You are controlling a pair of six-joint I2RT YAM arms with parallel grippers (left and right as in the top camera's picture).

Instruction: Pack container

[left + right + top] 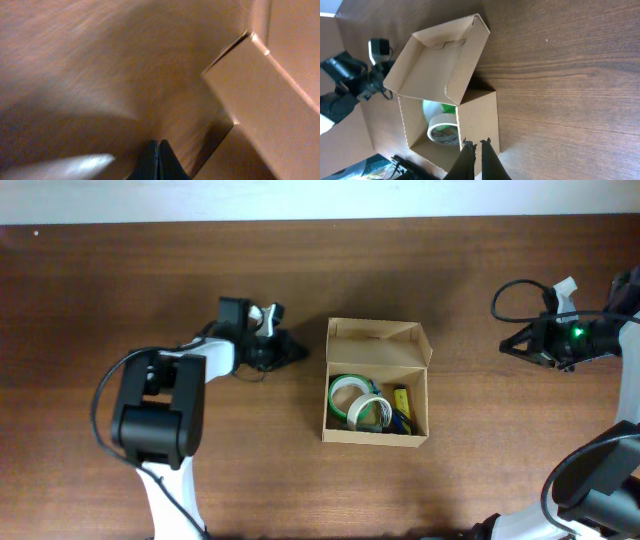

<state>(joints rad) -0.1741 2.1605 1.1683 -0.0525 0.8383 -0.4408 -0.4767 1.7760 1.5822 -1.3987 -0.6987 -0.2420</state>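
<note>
The box sits in the middle of the table, and its lid stands open on the far side of the box. Inside the box lie tape rolls and a small yellow thing beside them.

I think the box is light, because it is thin card with only small things in it. It will likely slide on the smooth wood if it is pushed from one side. The walls look stiff enough to keep their shape, but they would bend if squeezed hard. The lid folds along its back edge, so a good place to touch it is its free top edge, or its back for a soft push down over the box. The other arm could press on a side wall of the box so that it does not slip away.

The left gripper lies low, just beside the far corner of the box on the left arm's side. Its fingers are pressed together and hold nothing. The right gripper is well apart from the box on the other side and points toward the box. Its fingers are also closed and hold nothing
</note>
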